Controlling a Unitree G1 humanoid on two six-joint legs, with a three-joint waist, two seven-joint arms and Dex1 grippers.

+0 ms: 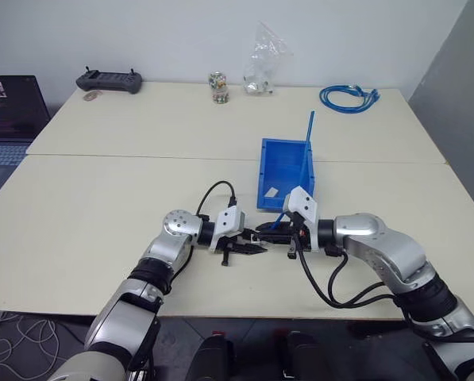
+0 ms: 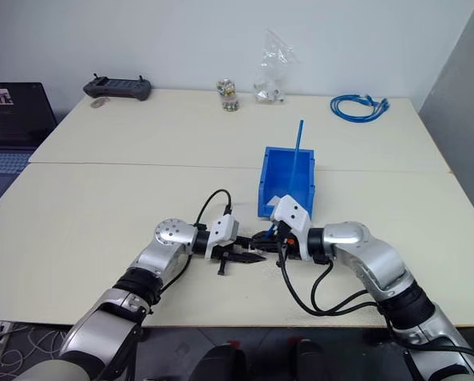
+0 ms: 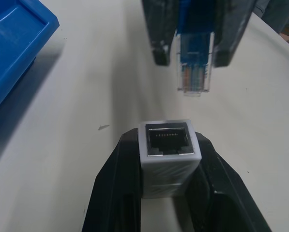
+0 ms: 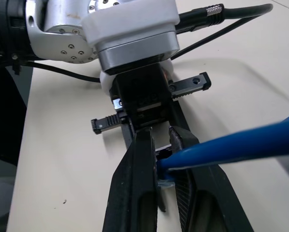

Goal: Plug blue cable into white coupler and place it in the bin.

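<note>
Facing each other over the bench (image 1: pixel 102 206) | left tool (image 3: pixel 169 193) clamps white coupler (image 3: pixel 169 145), socket toward plug | right tool (image 4: pixel 162 169) grips blue cable (image 4: pixel 241 145), plug just short of socket | bin (image 1: pixel 278 171) just beyond.

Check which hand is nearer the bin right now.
Right. The right hand, shut on the blue cable, sits just in front of the bin at its front lip. The left hand, shut on the white coupler, sits farther out to the left.
</note>
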